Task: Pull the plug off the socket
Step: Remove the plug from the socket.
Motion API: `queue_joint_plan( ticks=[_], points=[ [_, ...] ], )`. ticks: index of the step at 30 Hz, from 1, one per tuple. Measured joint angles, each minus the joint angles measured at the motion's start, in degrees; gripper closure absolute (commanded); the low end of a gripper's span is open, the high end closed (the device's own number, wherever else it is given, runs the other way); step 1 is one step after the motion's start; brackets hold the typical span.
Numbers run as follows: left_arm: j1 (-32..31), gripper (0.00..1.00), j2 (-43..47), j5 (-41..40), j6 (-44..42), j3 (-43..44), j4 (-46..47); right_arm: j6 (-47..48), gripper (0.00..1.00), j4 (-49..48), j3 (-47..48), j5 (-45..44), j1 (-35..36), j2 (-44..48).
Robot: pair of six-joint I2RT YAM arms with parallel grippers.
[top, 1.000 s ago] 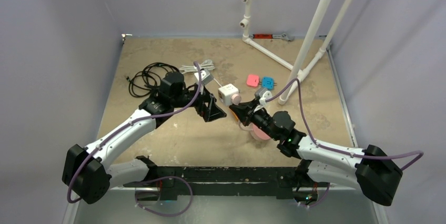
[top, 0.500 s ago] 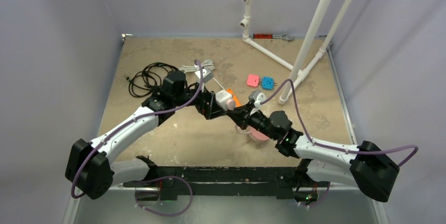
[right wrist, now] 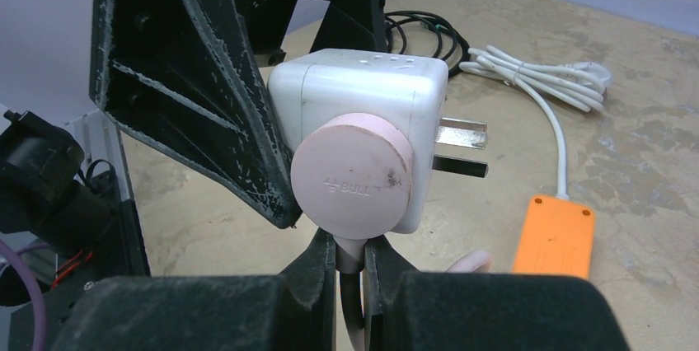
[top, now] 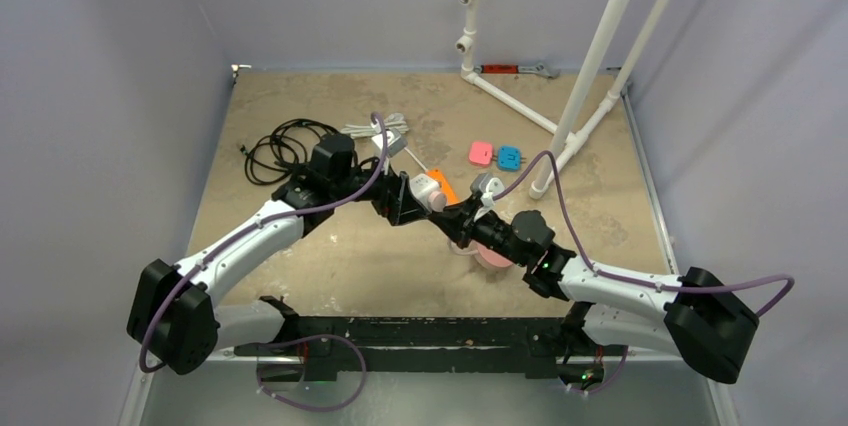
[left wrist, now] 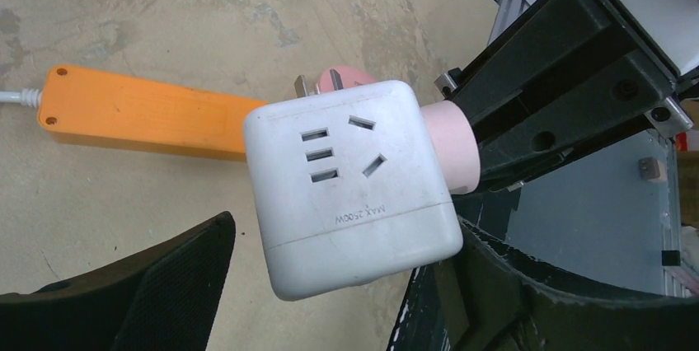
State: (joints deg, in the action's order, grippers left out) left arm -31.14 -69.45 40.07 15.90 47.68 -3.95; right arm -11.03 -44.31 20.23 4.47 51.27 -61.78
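Currently the white cube adapter [left wrist: 346,186] is up off the table, between the two arms near mid-workspace. Its metal prongs [right wrist: 460,147] stand bare in the air, so it is clear of the socket [left wrist: 140,116]. The socket lies flat on the table below, partly hidden behind the cube in the left wrist view, with a white cable at one end. The pink plug [right wrist: 354,174] is seated in one face of the cube.

The right gripper [right wrist: 349,262] is clenched on the pink plug's neck, just under the round head. The left gripper [left wrist: 342,231] has its fingers bracketing the cube. One touches its side; at the other a sliver of table shows. It is not clamped yet.

Handling (judgement): cube and plug look like hard moulded plastic, light and rigid, and smooth enough to slip under a pull. The best hold on the cube is across two flat opposite faces, away from prongs and outlets. On the plug, take the round body, not the soft cable, which would kink. Expect a stiff fit that lets go all at once. The socket looks light too and would likely slide if tugged.

Surface: the table [top: 330,246] is a worn tan board, patchy and flat. On it lie a black cable coil [top: 280,146], a white cable bundle [top: 375,131], a small pink block [top: 481,153] and a small blue block [top: 510,157] beside it.

Room: plain grey-lilac walls [top: 100,96], with a white pipe frame [top: 600,56] at back right.
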Motion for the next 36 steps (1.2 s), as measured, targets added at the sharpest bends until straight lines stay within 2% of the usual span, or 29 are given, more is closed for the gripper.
queue_joint_plan(
  ticks=[4,7,10,13,21,30,36],
  points=[
    [0.00,0.30,-1.03,0.33,-0.04,0.00,-0.22,0.20,1.00,0.31,0.00,0.33,0.00,0.00],
    [-0.02,0.45,-1.75,1.42,-0.17,0.11,-0.44,0.26,1.00,0.98,0.00,0.55,-0.02,0.00],
    [-0.13,0.67,-2.10,2.34,-0.28,0.11,-0.46,0.50,1.00,1.53,0.00,0.66,-0.02,-0.11],
    [-0.04,0.99,-2.49,2.91,-0.42,0.11,-0.31,0.59,1.00,1.73,0.02,0.68,-0.02,-0.11],
    [0.37,1.00,-2.51,1.55,-0.48,0.09,-0.04,-0.11,1.00,3.10,2.03,-2.32,0.04,-2.45],
    [1.51,1.00,1.51,-8.39,-2.56,-1.36,-0.85,-2.49,1.00,4.98,9.64,-5.03,0.11,-12.24],
    [-0.35,1.00,2.69,-14.01,-3.48,-1.09,-2.89,-2.82,1.00,4.87,8.04,-4.57,0.15,-10.25]
  ],
)
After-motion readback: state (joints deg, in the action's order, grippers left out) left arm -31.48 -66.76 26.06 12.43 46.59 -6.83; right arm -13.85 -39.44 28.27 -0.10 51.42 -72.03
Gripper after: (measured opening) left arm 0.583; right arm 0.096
